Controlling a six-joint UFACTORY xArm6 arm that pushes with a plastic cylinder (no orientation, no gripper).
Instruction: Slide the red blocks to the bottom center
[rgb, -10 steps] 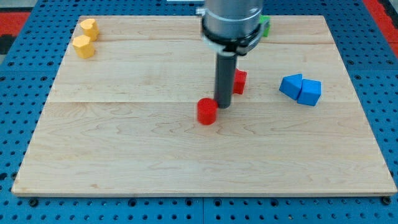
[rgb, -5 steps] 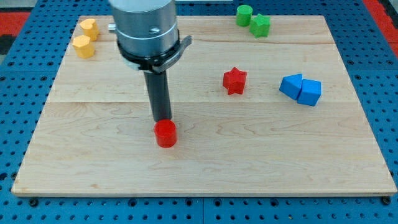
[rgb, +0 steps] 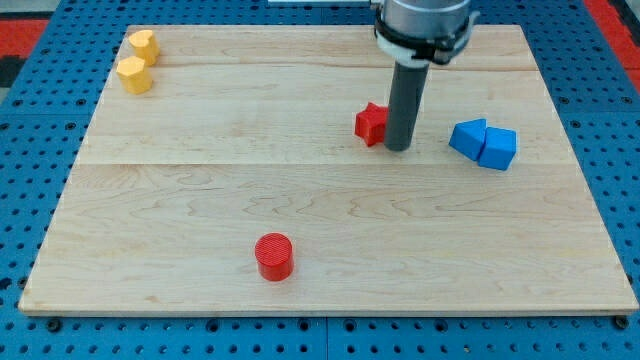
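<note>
A red cylinder stands near the board's bottom edge, a little left of centre. A red star block lies right of centre in the upper half, partly hidden by the rod. My tip is down on the board, touching the red star's right side. The red cylinder is far from the tip, toward the view's bottom left.
Two blue blocks sit together at the view's right. Two yellow blocks sit at the top left corner. The wooden board lies on a blue pegboard. The arm's grey body hides the top edge near the centre right.
The red cylinder has slid down and left toward the bottom edge. My tip left it and crossed to the right side of the red star, which shifted slightly left.
</note>
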